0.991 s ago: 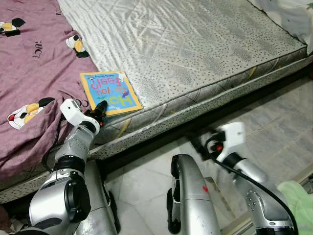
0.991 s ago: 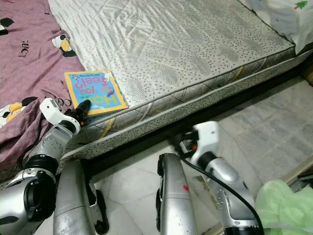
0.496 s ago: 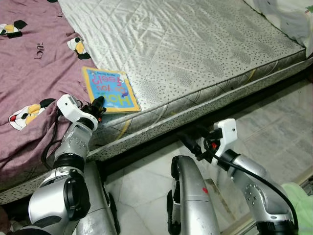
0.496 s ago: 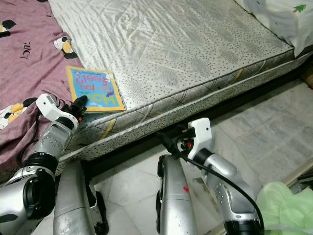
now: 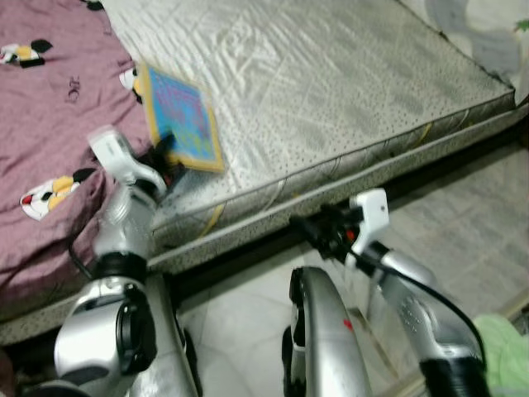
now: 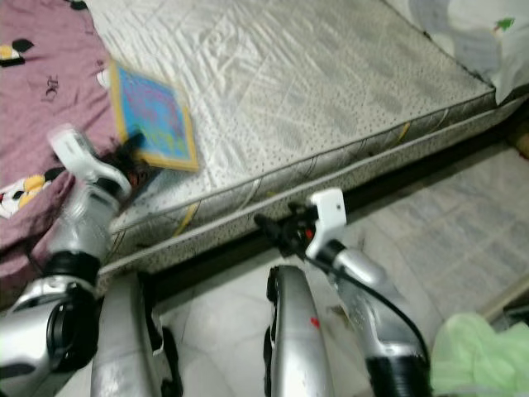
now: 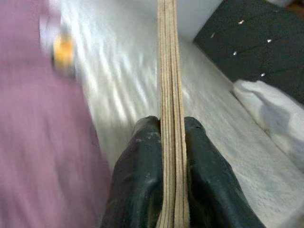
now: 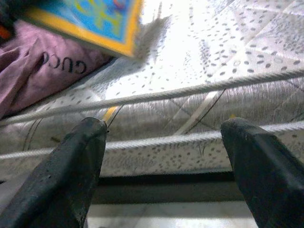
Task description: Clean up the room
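Left wrist view: left gripper (image 7: 172, 142) jaws pinching book (image 5: 182, 116) edge, book tilted up off bed (image 5: 331, 91) near left edge. Right gripper (image 8: 164, 156) jaws spread, low beside bed. Step: lifting book. Next: carry clear, find storage spot.

Two silver metal arms with rounded shells and black joint rings. White wrist block on left arm (image 5: 116, 153), black cable looping beside forearm. White wrist block on right arm (image 5: 372, 207) too, with small red-orange spot beside it and black cable running down forearm. Long black fingers (image 8: 80, 166), matte and scuffed, thick at base. Silver leg (image 5: 326, 331) below, small red mark on top, black trim along sides.
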Motion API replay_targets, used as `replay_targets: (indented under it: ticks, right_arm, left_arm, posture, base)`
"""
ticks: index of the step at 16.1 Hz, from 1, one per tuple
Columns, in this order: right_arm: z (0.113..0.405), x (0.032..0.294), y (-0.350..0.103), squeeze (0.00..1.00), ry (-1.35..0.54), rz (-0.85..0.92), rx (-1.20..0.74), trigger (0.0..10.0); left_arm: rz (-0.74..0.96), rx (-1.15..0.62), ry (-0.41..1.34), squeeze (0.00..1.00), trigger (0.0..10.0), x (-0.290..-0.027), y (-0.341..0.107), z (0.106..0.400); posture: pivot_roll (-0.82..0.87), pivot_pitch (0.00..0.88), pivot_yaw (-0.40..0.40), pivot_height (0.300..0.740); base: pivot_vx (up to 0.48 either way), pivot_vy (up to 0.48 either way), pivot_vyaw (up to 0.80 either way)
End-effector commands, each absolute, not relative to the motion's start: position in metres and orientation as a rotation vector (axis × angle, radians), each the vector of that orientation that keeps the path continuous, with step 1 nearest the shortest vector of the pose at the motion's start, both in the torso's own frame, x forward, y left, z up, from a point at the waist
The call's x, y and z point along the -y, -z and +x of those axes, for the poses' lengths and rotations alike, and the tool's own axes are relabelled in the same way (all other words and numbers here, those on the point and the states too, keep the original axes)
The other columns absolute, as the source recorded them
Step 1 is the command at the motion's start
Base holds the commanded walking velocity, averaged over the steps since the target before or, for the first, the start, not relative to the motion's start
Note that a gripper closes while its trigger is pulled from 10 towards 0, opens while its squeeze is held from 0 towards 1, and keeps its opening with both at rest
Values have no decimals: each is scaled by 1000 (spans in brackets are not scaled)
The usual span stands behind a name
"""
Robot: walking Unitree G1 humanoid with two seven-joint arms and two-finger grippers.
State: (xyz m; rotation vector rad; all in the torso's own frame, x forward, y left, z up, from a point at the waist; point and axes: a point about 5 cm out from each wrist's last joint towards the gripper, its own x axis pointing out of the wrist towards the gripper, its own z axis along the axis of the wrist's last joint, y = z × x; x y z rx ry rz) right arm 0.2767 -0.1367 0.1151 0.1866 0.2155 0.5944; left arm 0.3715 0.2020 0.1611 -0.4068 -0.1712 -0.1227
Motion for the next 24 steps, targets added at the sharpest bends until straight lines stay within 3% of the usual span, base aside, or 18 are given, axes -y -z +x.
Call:
replay_targets:
  ticks: [1,2,4,9,11,16,24]
  right_arm:
    - [277,134,-105,0,-573,192,-253,10000]
    - [277,132,-104,0,-575,199,-260,10000]
    - [278,123,-96,0,-556,249,-257,10000]
    - [287,111,-92,0,-508,304,-203,10000]
    - [286,110,-92,0,-497,311,-192,10000]
    - [290,110,-101,0,-468,359,-137,10000]
    - [308,117,-121,0,-355,281,-17,10000]
  left_arm:
    - [-170,331,142,0,0,-203,-194,361]
    - [-140,354,136,0,0,-202,-198,356]
    - [68,406,71,0,0,-208,-199,317]
    - [266,404,-77,0,0,-221,-194,264]
    - [226,331,-141,0,10000,-215,-179,249]
    - [171,243,-147,0,10000,-194,-159,239]
    - [147,183,-210,0,10000,-195,-153,236]
  posture:
    - [-76,82,-45,533]
    - [-76,82,-45,533]
    - [-1,52,-21,533]
    - [79,53,-11,547]
    - [83,66,-16,566]
    - [75,67,-20,615]
    - [72,39,-18,680]
  base:
    - [0,0,0]
    - [0,0,0]
    - [0,0,0]
    - [0,0,0]
    - [0,0,0]
    - [0,0,0]
    - [0,0,0]
